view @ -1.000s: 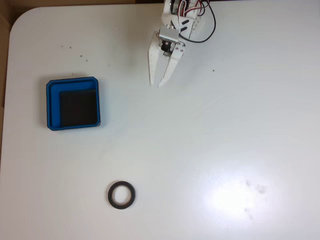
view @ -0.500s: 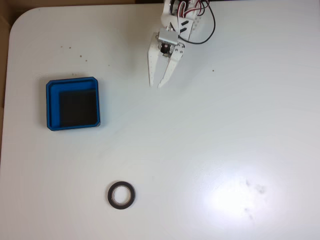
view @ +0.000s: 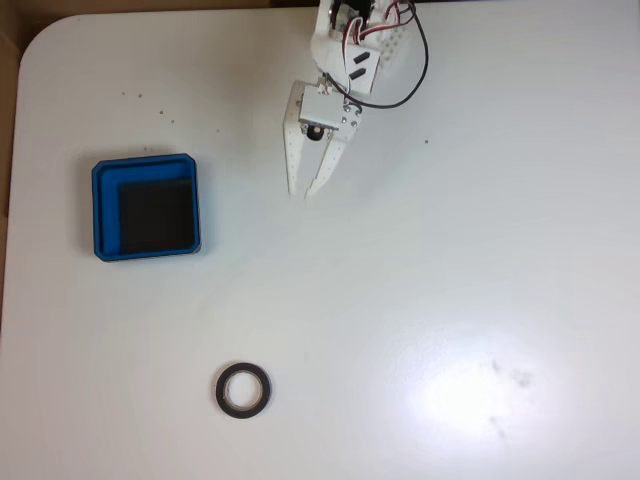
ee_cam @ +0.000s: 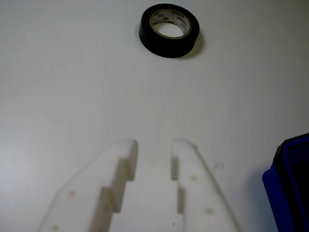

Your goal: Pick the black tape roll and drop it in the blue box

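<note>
The white desk point(view: 450, 280) takes up nearly the whole fixed view, with a rounded corner at the upper left, a few small dark specks near that corner and a bright glare patch at the lower right.

The arm point(view: 362, 40) comes in from the top edge of the fixed view, white, with red, black and white wires looping beside it.

The blue box point(view: 102, 205) sits on the desk at the left of the fixed view, a shallow square tray with a raised blue rim and a black floor; nothing lies inside it. In the wrist view a corner of it point(ee_cam: 289, 186) shows at the lower right edge.

The pincer point(view: 299, 192) points down the fixed view, to the right of the box and apart from it. Its two white fingers stand slightly apart with only bare desk between them, as the wrist view point(ee_cam: 153, 147) also shows.

The black tape roll point(view: 242, 390) lies flat on the desk near the bottom of the fixed view, well apart from both the pincer and the box. In the wrist view it point(ee_cam: 169, 37) lies ahead of the fingertips, near the top, with its pale inner rim showing.
</note>
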Controlling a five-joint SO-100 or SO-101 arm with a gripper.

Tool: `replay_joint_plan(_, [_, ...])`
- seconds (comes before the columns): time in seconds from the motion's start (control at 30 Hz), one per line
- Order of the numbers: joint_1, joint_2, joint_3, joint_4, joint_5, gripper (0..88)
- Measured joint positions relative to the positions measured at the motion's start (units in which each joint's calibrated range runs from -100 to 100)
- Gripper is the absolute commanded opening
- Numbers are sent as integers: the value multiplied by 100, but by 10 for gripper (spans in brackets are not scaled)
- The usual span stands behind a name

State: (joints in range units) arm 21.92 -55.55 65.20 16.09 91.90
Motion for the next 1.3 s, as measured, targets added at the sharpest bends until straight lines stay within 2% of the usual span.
replay_joint_plan(1.0, [139,6613,-6825,57,-8,9])
replay_joint_plan(1.1, [139,7045,-7552,558,-8,9])
replay_joint_plan(1.3, [139,7731,-9238,2422,-8,9])
